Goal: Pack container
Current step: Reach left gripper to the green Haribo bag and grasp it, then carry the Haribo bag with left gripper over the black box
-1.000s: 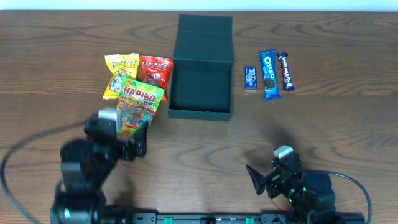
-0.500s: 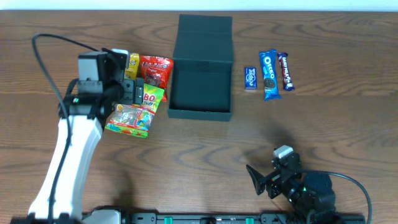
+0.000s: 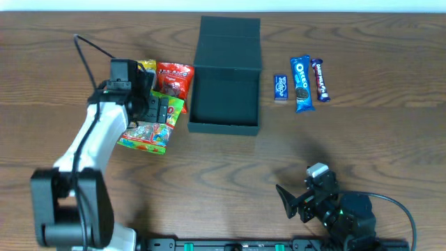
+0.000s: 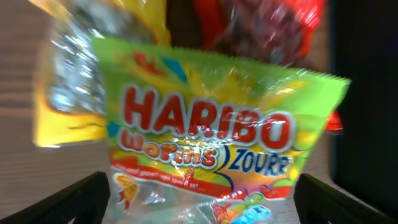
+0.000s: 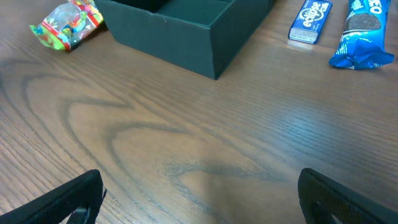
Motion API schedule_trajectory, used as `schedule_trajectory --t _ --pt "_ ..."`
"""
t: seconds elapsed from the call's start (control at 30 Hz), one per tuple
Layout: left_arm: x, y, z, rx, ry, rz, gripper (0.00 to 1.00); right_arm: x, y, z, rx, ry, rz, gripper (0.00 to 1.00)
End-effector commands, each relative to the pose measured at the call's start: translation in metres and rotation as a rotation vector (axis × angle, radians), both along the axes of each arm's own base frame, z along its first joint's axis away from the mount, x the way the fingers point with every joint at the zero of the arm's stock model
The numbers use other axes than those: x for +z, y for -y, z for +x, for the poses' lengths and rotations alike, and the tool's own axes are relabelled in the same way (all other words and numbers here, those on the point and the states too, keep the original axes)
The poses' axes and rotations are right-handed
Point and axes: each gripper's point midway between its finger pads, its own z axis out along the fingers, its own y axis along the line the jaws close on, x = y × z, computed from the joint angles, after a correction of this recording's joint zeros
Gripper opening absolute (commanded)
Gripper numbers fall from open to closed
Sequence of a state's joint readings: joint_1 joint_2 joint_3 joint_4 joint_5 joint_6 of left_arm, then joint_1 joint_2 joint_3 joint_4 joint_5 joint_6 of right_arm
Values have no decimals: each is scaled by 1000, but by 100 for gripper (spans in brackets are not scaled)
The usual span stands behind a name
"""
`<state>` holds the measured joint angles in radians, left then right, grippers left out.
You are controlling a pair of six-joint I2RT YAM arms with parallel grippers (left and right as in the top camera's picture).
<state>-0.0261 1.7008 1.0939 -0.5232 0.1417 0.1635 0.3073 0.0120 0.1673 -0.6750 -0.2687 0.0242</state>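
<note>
1. Left pincer (image 3: 157, 109) hangs over the snack pile, left of the box. In the wrist view its fingers (image 4: 81, 199) are spread wide with the Haribo bag (image 4: 211, 143) between them. Nothing is pinched, and I can't tell if it's touching the bag.
2. The Haribo bag overlaps the yellow bag (image 3: 145, 66) and the red bag (image 3: 174, 78). It's on top, so it looks like the sensible first pick.
3. The box (image 3: 223, 127) sits mid-desk (image 3: 348, 153), just right of the pile. Its lid is folded back on the far side and the inside looks empty. With the top open, it's a short carry and a straight drop from either side.
4. Right of the box, side by side: small blue bar (image 3: 280, 88), Oreo pack (image 3: 302, 84), dark bar (image 3: 320, 79). They're probably the right arm's share.
5. Right pincer (image 3: 289, 201) is low at the near edge, spread and empty, well apart from everything. It looks parked out of the left arm's way.
</note>
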Motion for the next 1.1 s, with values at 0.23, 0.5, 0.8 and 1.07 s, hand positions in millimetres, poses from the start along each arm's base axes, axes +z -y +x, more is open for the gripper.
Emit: schedule_trajectory --t 0.23,0.5,0.8,1.07 --pt "-50 -4 -8 43 -144 0 45 0 -1 0 13 14 -14 99" --pt "-51 -4 -16 47 -175 0 6 0 -1 0 13 14 -14 99" --pt "0 -3 -1 80 -43 -18 6 0 -1 0 13 14 -14 99" --pt "99 10 10 -153 254 24 6 0 -1 0 14 14 -14 99"
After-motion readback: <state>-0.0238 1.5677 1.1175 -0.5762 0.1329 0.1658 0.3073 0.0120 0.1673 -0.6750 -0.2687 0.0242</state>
